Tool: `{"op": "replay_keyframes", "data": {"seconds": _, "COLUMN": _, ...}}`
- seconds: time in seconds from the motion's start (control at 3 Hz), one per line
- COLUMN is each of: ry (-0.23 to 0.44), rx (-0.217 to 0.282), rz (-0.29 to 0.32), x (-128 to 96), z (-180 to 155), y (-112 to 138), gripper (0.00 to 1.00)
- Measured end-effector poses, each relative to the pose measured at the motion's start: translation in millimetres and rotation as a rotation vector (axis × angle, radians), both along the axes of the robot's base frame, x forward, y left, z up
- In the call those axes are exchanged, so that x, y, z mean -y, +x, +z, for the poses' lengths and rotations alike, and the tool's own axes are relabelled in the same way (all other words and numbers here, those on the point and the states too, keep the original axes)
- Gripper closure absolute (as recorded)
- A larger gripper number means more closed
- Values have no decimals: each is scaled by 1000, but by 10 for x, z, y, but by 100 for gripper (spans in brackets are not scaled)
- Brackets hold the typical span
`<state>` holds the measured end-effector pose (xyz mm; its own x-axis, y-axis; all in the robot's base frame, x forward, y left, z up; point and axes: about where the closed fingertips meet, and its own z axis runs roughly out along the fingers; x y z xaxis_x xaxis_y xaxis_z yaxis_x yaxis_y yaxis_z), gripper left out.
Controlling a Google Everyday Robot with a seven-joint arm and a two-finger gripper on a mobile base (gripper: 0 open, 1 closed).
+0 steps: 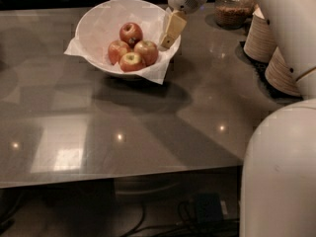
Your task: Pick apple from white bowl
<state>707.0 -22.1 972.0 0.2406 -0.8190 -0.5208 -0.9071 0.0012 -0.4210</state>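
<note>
The white bowl (96,26), lined with crinkled white paper, stands at the back left of the grey table. It holds several apples. The red-orange streaked apple (146,52) lies on the right side of the pile. A similar apple (118,51) lies to its left, a darker red apple (131,32) behind, and one with a yellow-green top (131,61) in front. My gripper (167,42) hangs tilted over the bowl's right rim, just right of the apple and a little above it. It holds nothing that I can see.
Stacks of pale disposable plates (282,70) stand at the right edge of the table. A glass jar with brown contents (232,9) stands behind the gripper. My white arm and body (281,172) fill the right and lower right of the view.
</note>
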Motion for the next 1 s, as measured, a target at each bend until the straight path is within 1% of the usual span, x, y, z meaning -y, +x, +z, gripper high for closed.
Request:
{"op": "replay_keyframes", "data": {"seconds": 0.33, "ry": 6, "rx": -19, "rz": 35, "x": -112, "z": -133, "y": 77, "gripper": 23}}
{"op": "replay_keyframes", "data": {"seconds": 0.67, "ry": 4, "rx": -35, "rz": 58, "x": -181, "z": -243, "y": 130, "gripper": 31}}
{"op": "replay_keyframes", "data": {"seconds": 1.0, "ry": -9, "rx": -57, "rz": 75, "x": -213, "z": -368, "y": 169, "gripper": 48}}
